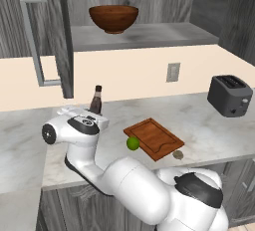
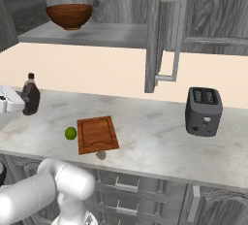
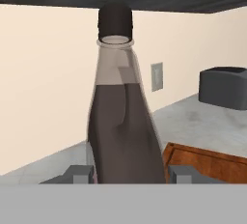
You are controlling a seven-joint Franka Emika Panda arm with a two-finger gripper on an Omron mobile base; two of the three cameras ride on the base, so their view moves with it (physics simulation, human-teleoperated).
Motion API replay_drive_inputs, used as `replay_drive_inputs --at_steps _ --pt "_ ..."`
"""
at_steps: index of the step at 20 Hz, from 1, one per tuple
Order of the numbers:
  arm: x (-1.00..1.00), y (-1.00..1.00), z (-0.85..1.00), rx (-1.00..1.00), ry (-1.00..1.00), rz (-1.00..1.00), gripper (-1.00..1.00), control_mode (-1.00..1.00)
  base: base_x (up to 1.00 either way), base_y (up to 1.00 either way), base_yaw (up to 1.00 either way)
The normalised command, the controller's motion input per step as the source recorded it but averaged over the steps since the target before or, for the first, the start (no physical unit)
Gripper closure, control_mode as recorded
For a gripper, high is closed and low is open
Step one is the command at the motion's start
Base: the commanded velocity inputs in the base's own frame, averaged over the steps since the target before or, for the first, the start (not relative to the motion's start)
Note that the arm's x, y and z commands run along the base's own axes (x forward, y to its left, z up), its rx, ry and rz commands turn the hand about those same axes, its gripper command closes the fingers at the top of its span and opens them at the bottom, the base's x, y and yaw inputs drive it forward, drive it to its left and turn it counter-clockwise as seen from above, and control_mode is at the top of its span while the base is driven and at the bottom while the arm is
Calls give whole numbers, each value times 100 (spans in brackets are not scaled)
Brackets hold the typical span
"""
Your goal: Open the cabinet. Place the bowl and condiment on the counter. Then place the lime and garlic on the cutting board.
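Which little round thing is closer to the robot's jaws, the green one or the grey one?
The green lime, left of the cutting board. The grey garlic lies farther off, at the board's front corner.

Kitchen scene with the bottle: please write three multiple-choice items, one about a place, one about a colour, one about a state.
1. Where is the bowl?
A. on the cabinet shelf
B. on the counter
C. on the cutting board

2. What colour is the lime?
A. yellow
B. bright green
C. red

3. How does the gripper stand?
A. wide open over the toaster
B. shut on nothing
C. a finger on each side of the condiment

Key:
1 A, it sits up behind the open door.
2 B, a green ball beside the cutting board.
3 C, the hand view shows the bottle between both fingers.
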Motion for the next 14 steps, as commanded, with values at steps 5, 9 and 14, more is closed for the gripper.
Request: replay_drive_inputs --at_steps 5,9,14 --pt "0 46 -40 0 3 2 100 -100 0 0 0" --pt "0 56 -44 0 3 3 100 -100 0 0 0" --pt "1 44 -32 0 2 3 100 -100 0 0 0"
